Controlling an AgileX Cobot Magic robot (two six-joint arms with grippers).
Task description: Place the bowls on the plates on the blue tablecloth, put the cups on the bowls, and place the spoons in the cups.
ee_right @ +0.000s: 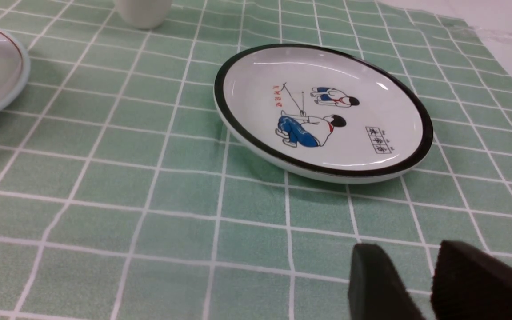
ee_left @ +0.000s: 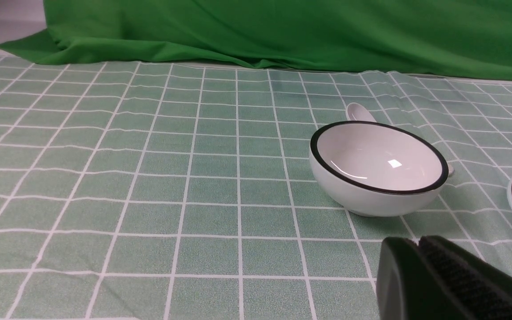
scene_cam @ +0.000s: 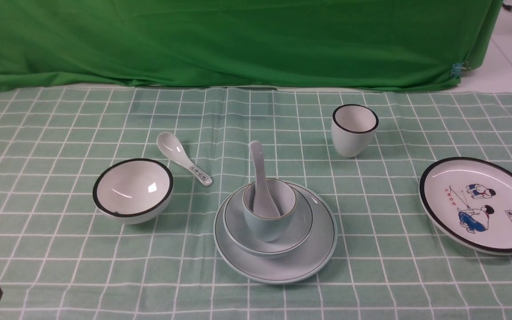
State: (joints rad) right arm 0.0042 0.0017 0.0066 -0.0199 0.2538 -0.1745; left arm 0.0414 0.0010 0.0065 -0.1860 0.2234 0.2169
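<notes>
Your blue set is stacked; the white bowl [scene_cam: 133, 190] sits bare on the tablecloth [scene_cam: 51, 249], well apart from the cartoon plate [scene_cam: 481, 205] across the blue plate [scene_cam: 275, 261]. The left gripper [ee_left: 420, 249], jaws together, hangs above the table on the bowl's side, so it is the nearer arm. The right gripper [ee_right: 409, 275], jaws apart and empty, waits near the cartoon plate. Bowl is round, glossy ceramic: likely slippery.

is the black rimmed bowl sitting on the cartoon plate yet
No, the black-rimmed white bowl sits on the checked tablecloth at the left, while the cartoon plate lies empty far right.
</notes>
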